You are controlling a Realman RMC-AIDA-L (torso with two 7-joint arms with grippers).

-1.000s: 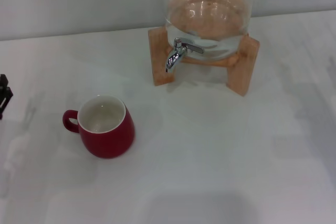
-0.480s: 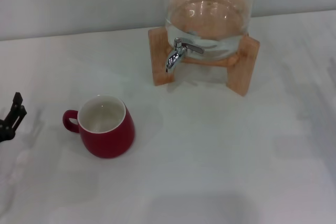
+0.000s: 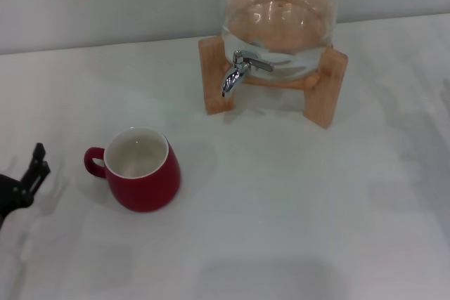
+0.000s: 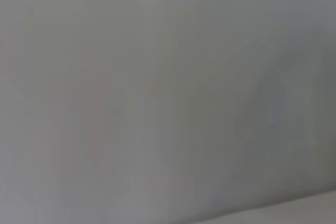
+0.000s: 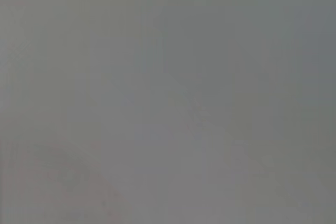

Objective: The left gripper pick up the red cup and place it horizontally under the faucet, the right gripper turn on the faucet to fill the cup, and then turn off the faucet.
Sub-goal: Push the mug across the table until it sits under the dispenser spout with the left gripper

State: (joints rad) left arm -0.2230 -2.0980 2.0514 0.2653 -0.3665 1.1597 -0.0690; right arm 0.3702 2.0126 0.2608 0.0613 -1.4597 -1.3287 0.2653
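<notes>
The red cup (image 3: 143,169) stands upright on the white table at the left of middle in the head view, white inside showing, its loop handle pointing left. The left gripper (image 3: 34,168) enters at the left edge, low over the table, a short way left of the cup's handle and apart from it. The faucet (image 3: 238,70) sits at the back, chrome spout curving down, lever pointing right, fixed to the glass dispenser (image 3: 279,15) on its wooden stand (image 3: 325,89). The right gripper is out of view. Both wrist views show only blank grey.
The white table (image 3: 295,201) runs from the wall at the back to the front edge. Open table lies between the cup and the faucet, and to the right of the cup.
The left gripper has moved in from the left edge, rightward and toward the front, closer to the cup's handle. The cup and the faucet have not moved.
</notes>
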